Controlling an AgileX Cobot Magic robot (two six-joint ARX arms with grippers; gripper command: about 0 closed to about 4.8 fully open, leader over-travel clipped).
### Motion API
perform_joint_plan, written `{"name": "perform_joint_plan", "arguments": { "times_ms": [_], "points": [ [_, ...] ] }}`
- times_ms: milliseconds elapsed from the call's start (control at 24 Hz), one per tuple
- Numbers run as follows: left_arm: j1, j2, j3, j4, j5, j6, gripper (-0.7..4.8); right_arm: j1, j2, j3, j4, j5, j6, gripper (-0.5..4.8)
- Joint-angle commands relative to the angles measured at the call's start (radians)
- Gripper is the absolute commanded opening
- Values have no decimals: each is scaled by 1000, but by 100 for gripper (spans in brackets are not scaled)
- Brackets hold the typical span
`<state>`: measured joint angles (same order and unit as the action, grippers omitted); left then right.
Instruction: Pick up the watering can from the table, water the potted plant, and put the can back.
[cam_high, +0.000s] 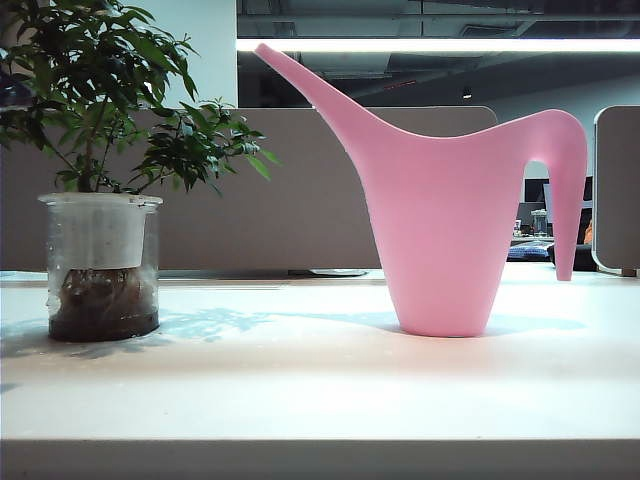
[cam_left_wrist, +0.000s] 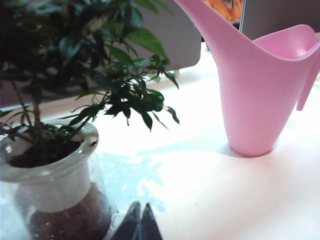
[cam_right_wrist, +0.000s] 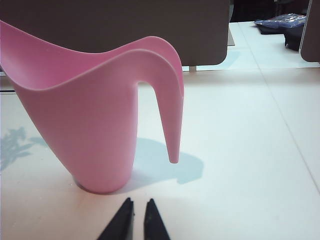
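Nearest the lens, the right fingers (cam_right_wrist: 134, 220) were nearly shut and empty, the watering can (cam_right_wrist: 95, 120) standing upright on the white worktop (cam_right_wrist: 240, 150) just beyond their tips, its hooked handle closest. The left fingers (cam_left_wrist: 137, 222), pressed together and also empty, sat beside the potted plant (cam_left_wrist: 55, 170). Judging by this, the can was either not yet picked up or already returned; lifting it would require spreading the fingers around the slim handle. Its plastic looked smooth and matte, the jar clear.

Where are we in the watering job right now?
Nothing visibly done or in hand: the watering can stands upright on the table, apart from the potted plant. The left gripper sits shut near the plant; the right gripper, nearly shut, holds nothing short of the can. Whether watering happened cannot be told.
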<state>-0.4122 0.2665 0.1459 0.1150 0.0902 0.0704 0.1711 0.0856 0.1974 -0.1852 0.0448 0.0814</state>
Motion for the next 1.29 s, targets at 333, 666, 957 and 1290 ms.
{"name": "perform_joint_plan", "arguments": {
  "times_ms": [333,666,957,1290],
  "points": [
    [56,-191,-71,-36,2,-26,-5,0,-86,-109,92,-11,-116,49],
    [58,-263,-140,-86,-94,10,-6,0,-85,-196,132,-48,-104,49],
    [126,-263,-140,-77,-89,14,-6,0,-85,-196,173,-47,-104,49],
    [302,-264,-140,-71,101,-42,-5,0,-85,-196,171,-45,-104,49]
  ]
}}
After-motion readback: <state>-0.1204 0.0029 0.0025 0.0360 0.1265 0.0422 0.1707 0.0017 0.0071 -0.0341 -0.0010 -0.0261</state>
